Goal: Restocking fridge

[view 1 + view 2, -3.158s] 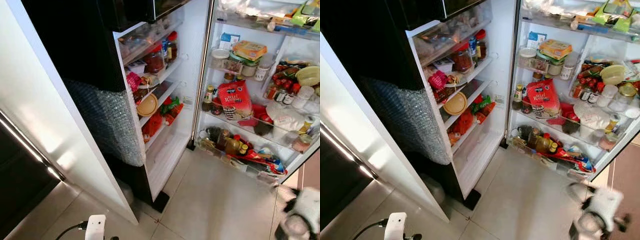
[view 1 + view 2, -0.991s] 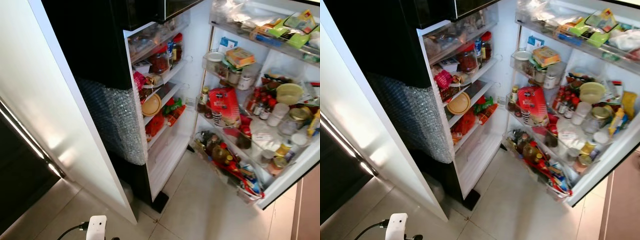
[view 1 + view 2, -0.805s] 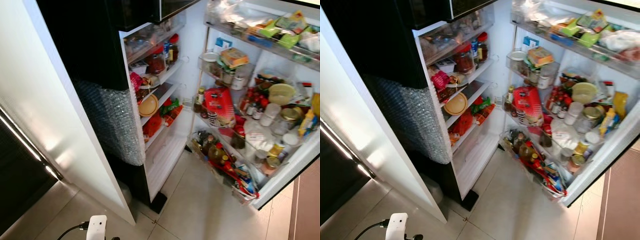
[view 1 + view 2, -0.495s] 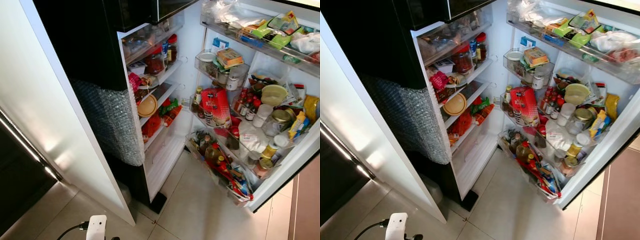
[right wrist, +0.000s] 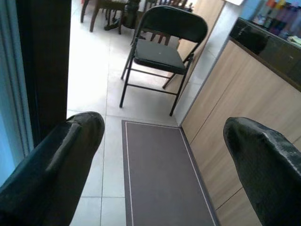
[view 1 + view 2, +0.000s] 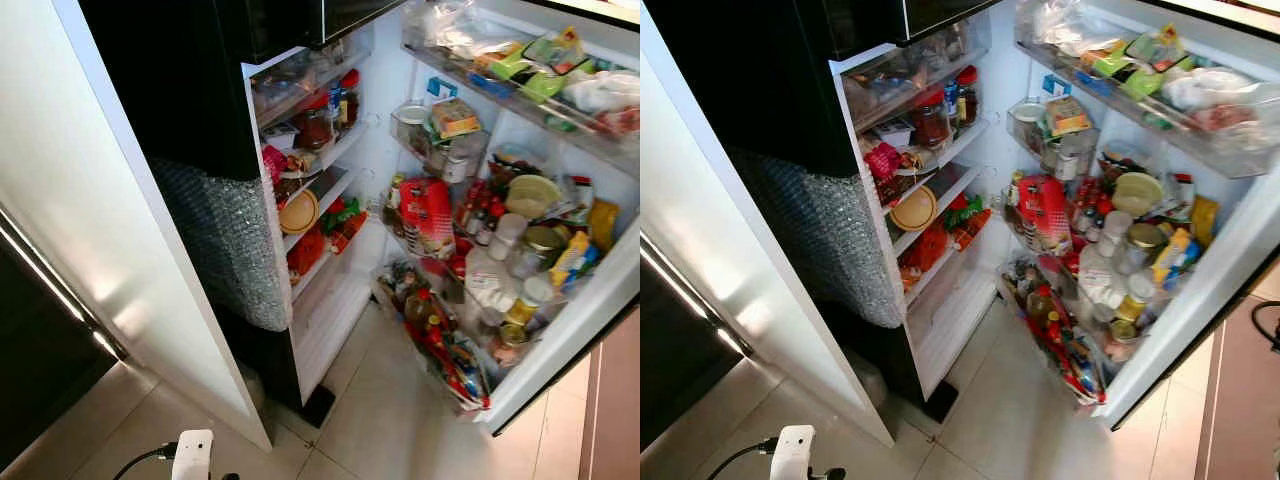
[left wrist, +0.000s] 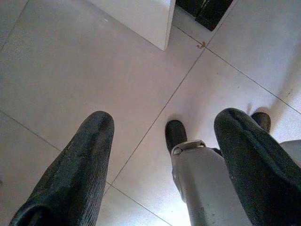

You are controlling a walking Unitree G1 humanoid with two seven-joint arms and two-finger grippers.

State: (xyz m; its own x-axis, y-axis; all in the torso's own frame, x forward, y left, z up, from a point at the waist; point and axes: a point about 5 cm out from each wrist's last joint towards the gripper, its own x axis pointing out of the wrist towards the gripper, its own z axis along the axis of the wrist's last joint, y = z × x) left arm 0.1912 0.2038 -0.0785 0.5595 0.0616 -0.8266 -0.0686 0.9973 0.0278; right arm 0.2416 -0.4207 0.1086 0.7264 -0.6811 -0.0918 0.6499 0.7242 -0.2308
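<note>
Left eye view: fridge door (image 6: pixel 560 330) open at 3 o'clock, shelves (image 6: pixel 320 190) at 12. Left gripper (image 7: pixel 164 155) over floor (image 7: pixel 70 70), right gripper (image 5: pixel 160 155) facing chair (image 5: pixel 162 42); both jaws apart, empty, neither arm nearer

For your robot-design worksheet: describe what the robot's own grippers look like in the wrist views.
The left gripper has two long, thick black fingers with rounded tips and a matte, slightly grainy surface. The right gripper looks the same: two broad black fingers, a little glossy where light hits.
</note>
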